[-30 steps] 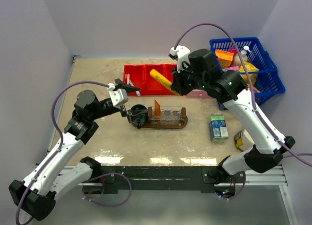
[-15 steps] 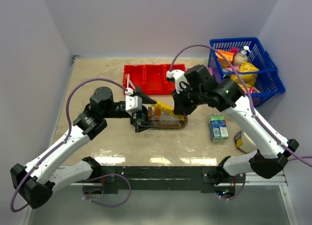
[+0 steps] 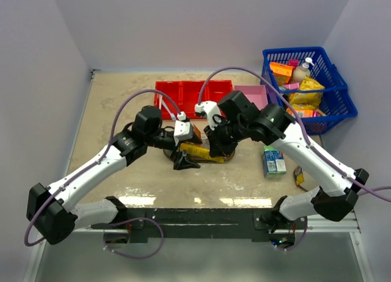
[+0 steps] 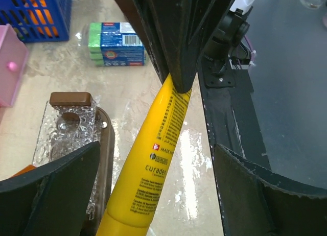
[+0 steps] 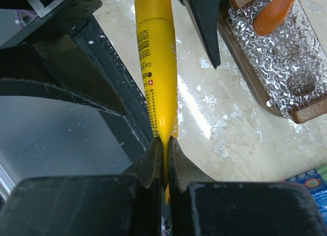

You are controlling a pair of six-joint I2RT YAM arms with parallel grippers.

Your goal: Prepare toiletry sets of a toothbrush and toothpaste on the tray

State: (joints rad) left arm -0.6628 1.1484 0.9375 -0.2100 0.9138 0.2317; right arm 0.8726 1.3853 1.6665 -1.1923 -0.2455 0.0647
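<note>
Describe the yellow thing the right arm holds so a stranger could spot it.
Find the dark brown oval tray mid-table. Next to it the right pincer pinches a tube by its flat end. It is bright yellow with black print, unlike the deep orange piece on the tray.

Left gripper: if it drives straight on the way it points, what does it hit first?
The yellow toothpaste tube: it lies along that line, inside the open left gripper. Right behind it stands the right gripper, shut on the tube's crimped end. Distance is hard to judge from the wrist view.
</note>
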